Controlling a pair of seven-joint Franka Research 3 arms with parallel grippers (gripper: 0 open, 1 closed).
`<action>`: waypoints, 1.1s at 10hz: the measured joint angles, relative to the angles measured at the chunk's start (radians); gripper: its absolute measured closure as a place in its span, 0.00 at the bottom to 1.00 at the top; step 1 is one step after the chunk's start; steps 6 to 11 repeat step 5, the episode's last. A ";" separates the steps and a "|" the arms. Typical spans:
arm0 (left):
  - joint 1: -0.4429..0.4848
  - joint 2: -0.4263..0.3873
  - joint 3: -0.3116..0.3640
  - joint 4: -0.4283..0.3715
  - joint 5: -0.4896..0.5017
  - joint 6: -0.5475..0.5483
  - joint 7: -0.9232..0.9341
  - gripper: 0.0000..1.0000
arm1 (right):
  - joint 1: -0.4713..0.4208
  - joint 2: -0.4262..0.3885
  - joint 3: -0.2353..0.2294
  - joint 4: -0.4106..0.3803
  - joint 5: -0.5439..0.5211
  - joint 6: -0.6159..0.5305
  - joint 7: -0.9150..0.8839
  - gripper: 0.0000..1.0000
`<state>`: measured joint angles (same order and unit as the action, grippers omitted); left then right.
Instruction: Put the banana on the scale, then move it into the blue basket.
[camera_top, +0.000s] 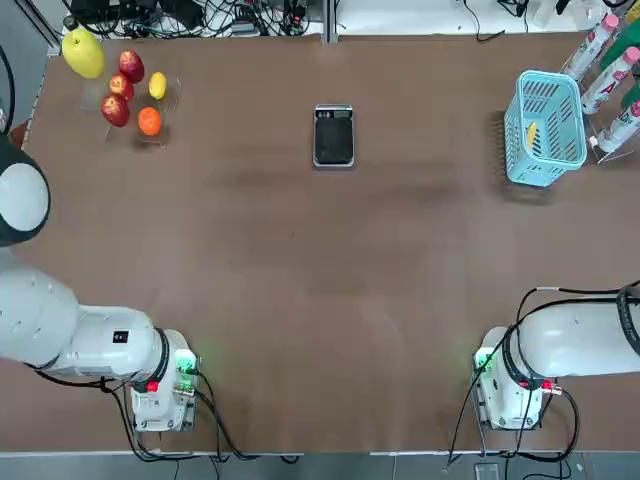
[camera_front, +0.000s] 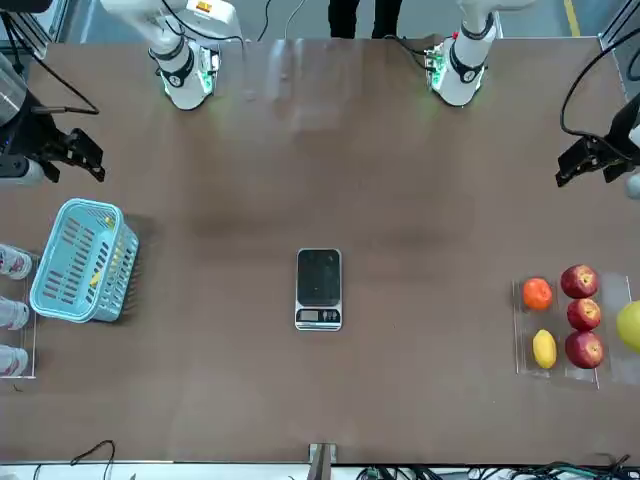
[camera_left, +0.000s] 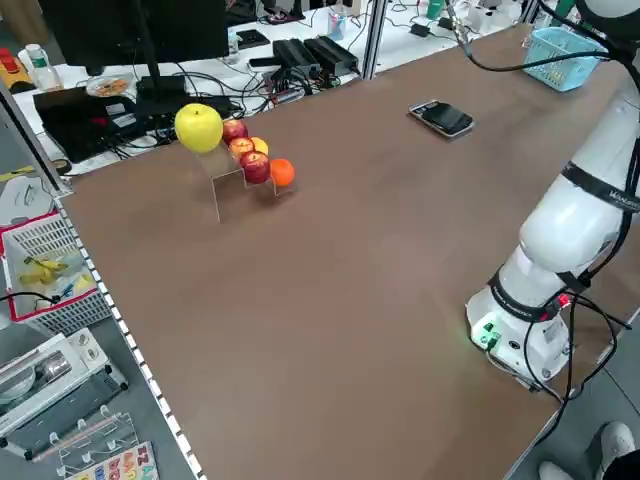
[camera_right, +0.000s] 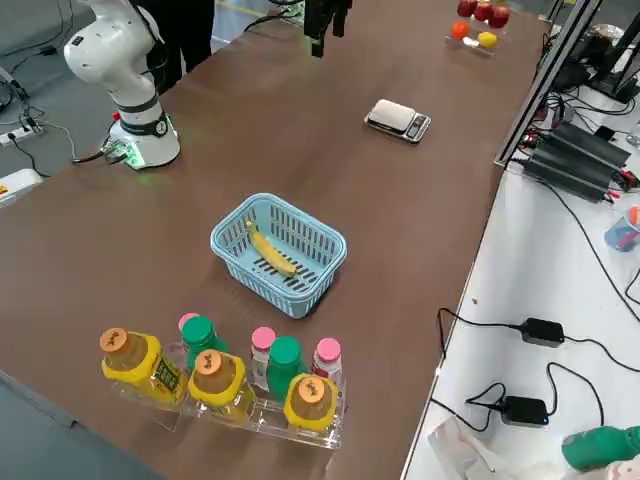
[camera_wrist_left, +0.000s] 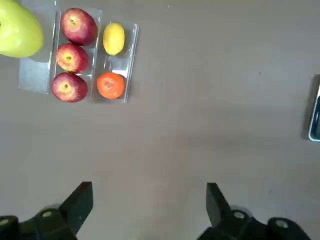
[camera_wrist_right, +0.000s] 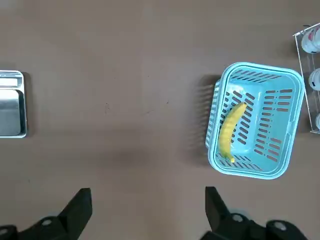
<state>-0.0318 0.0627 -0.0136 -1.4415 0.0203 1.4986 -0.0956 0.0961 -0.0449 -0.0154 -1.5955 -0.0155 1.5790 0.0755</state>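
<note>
Right hand (camera_wrist_right: 145, 212) open above brown table (camera_wrist_right: 125, 150), banana (camera_wrist_right: 231, 131) in blue basket (camera_wrist_right: 280, 165)

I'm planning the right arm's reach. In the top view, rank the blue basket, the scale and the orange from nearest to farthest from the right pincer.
The right pincer is open, hanging at the table's right side.
1. blue basket: right side, with the banana inside.
2. scale: mid-table, far edge.
3. orange: far left, among the fruit.
</note>
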 joint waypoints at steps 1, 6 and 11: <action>0.000 0.003 -0.001 0.003 0.000 0.024 0.000 0.00 | 0.000 0.000 0.000 0.000 0.000 0.000 0.000 0.00; -0.001 0.003 -0.002 0.029 0.000 0.041 0.006 0.00 | 0.000 0.000 0.000 0.000 -0.001 -0.001 0.000 0.00; -0.001 0.003 -0.002 0.029 0.000 0.041 0.006 0.00 | 0.000 0.000 0.000 0.000 -0.001 -0.001 0.000 0.00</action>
